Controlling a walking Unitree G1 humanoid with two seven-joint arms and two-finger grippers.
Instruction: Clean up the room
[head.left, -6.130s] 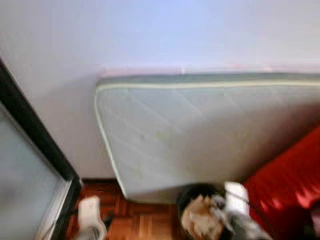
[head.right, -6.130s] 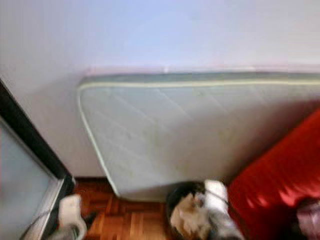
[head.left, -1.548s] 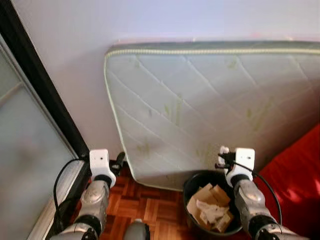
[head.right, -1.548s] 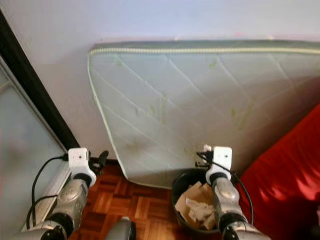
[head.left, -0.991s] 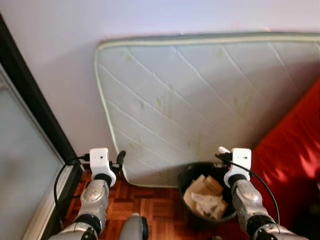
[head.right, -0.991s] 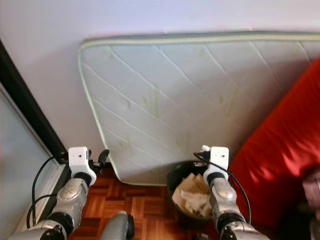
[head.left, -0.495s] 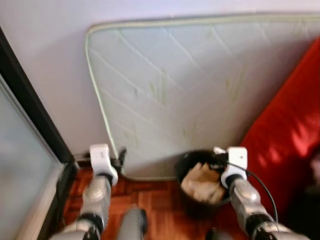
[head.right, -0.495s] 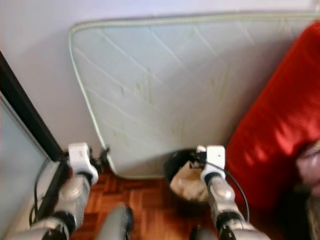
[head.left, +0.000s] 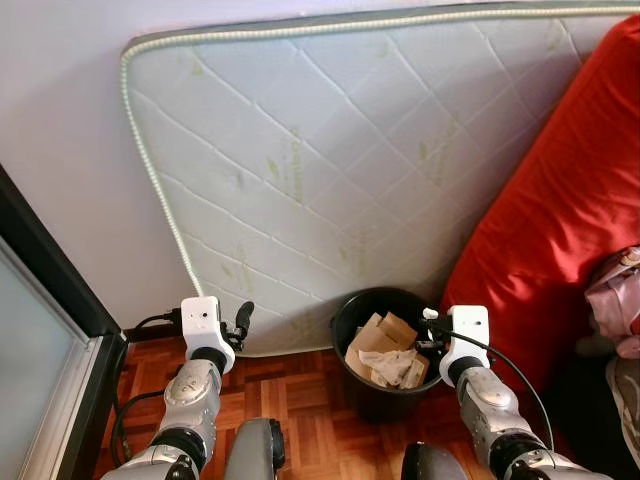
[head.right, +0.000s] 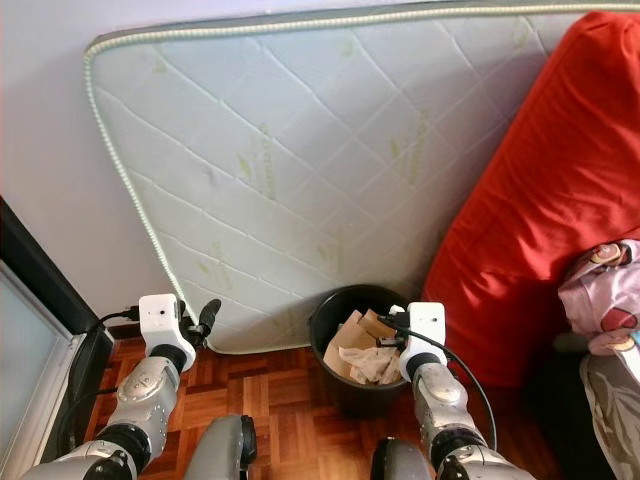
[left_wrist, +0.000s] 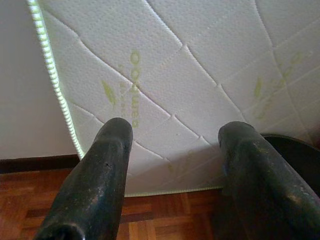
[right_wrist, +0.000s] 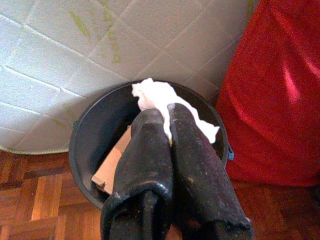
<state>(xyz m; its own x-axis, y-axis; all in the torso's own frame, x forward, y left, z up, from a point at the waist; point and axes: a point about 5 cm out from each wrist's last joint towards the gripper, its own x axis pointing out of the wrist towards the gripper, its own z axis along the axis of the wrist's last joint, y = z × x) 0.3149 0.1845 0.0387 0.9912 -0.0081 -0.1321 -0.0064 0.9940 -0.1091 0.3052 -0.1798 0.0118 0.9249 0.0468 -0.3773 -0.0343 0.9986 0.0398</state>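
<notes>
Quilted mattress (head.left: 330, 170) behind black bin (right_wrist: 95, 135); right gripper (right_wrist: 162, 117) clamped on white tissue (right_wrist: 160, 100), left gripper (left_wrist: 175, 132) spread.

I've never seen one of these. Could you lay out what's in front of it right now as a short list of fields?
Bin: black bin on the wood floor, against a leaning mattress
Contents: cardboard scraps
Right tool: shut on white tissue, over the bin
Left tool: open, holding nothing, facing the mattress
Beside bin: red cushion
</notes>
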